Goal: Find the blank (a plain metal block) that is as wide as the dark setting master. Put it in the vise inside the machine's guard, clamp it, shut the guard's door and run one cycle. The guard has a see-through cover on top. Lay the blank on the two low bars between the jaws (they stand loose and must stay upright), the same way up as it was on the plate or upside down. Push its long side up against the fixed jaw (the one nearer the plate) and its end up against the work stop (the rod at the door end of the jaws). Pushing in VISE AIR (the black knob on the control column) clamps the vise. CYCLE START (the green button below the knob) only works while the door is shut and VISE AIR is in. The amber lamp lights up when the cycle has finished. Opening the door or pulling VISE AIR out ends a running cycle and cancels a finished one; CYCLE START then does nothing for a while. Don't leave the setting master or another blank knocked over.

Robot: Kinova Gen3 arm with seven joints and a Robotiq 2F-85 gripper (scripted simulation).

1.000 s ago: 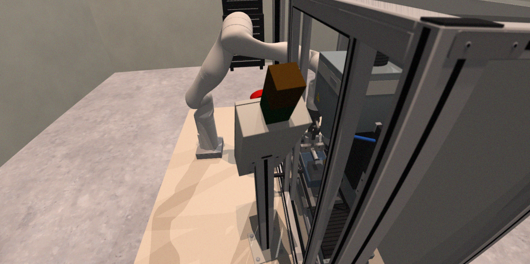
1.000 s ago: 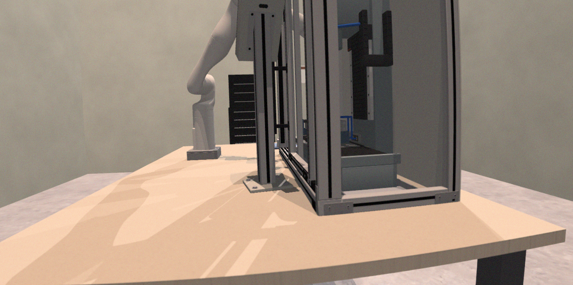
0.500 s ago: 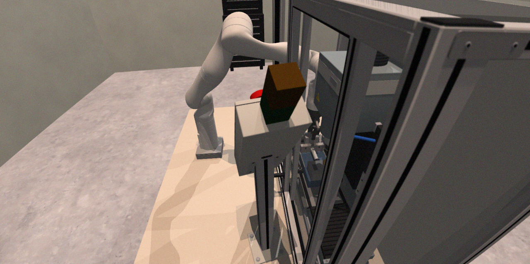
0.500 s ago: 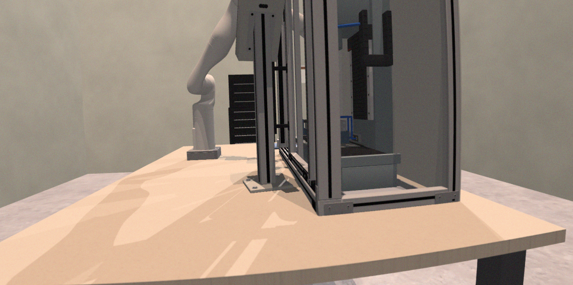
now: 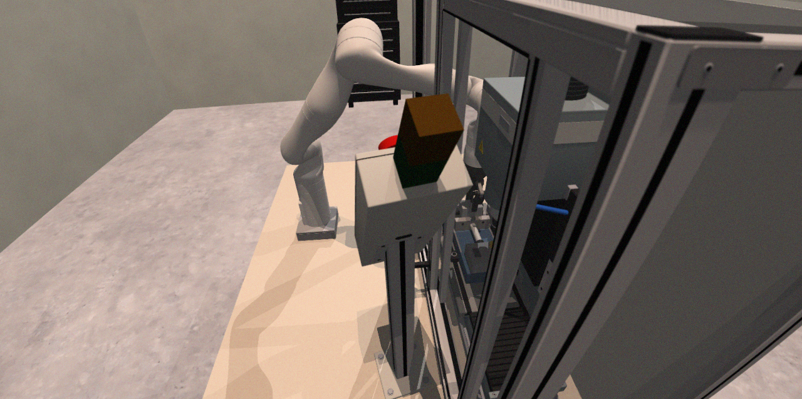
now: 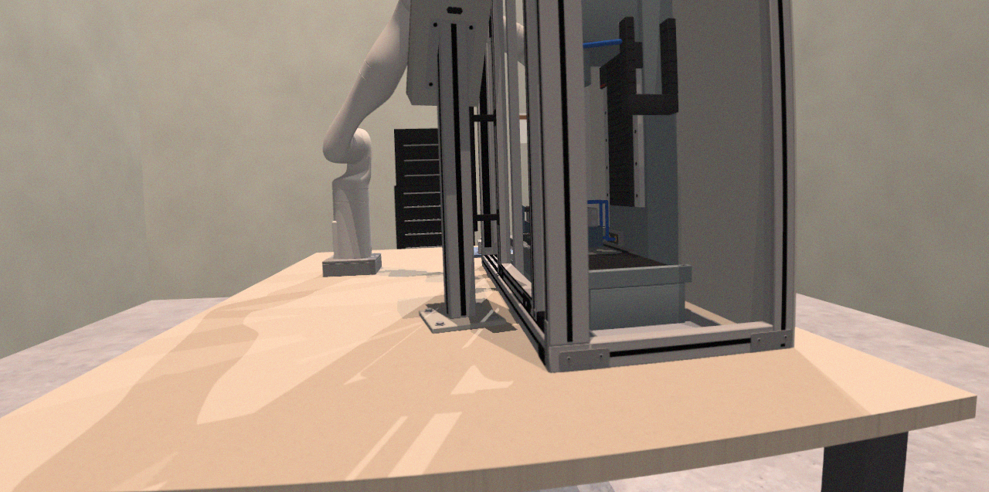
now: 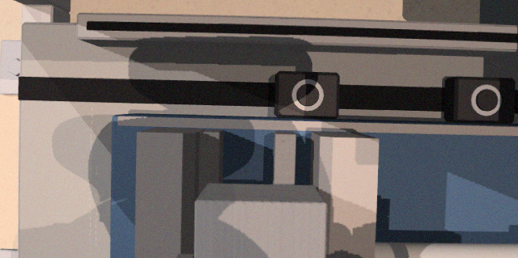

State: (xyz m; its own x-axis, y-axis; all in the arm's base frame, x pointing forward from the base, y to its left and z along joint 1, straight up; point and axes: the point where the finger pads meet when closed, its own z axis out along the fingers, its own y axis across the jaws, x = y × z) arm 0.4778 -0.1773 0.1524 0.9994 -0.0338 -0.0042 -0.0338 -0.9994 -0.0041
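A plain grey blank (image 7: 261, 230) is at the bottom of the wrist view, over the gap between the left jaw (image 7: 159, 193) and right jaw (image 7: 352, 181). Its height above the bars is unclear. The far ends of two low bars (image 7: 210, 154) (image 7: 284, 157) show upright beyond it. My gripper (image 5: 477, 198) is shut on the blank, just above the vise; its fingertips are mostly outside the wrist view. The control column (image 5: 411, 205) shows its back, so knob and button are hidden. The amber lamp (image 5: 434, 116) looks dark. The setting master and plate are not identifiable; the work stop is not clear.
The guard frame (image 5: 561, 183) (image 6: 563, 143) stands close around the arm. The machine head (image 5: 507, 138) is beside the wrist, inside the guard. A rail with dark clamp blocks (image 7: 307, 108) runs beyond the blue vise base (image 7: 413, 169). The door's position is unclear.
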